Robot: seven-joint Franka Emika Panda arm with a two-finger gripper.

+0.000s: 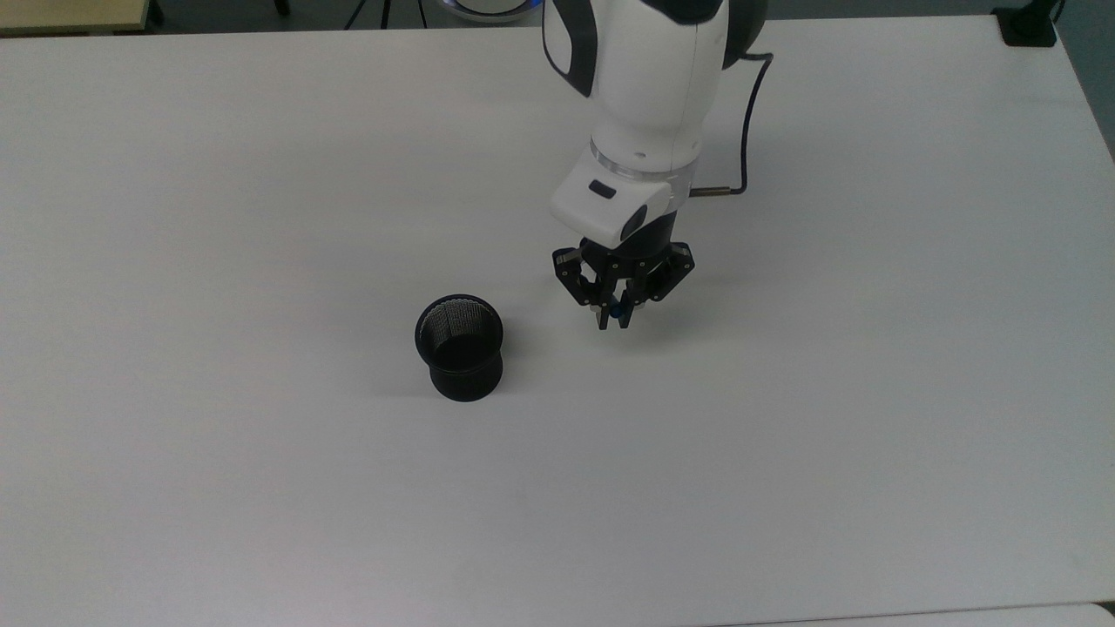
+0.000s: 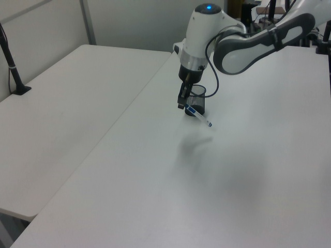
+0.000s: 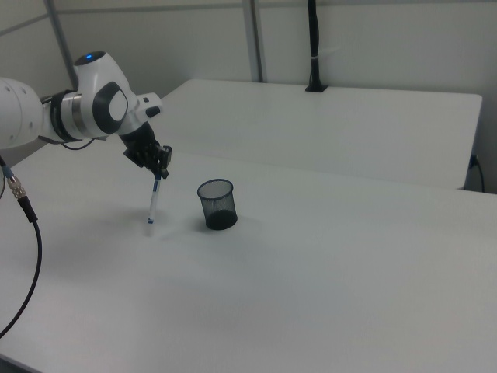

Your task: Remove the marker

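Tool (image 1: 615, 324) clamped on your marker's (image 3: 153, 198) cap end | marker hangs out of the cup (image 1: 460, 347), on the top view's right of it | you see its tip near the table (image 1: 261, 488).

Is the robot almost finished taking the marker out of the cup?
Nearly. The marker is already out of the black mesh cup, which stands by itself on the table. The claw is shut on the marker's top end, and the marker hangs with its low tip close to the table beside the cup. What looks left is to set it down and let go.
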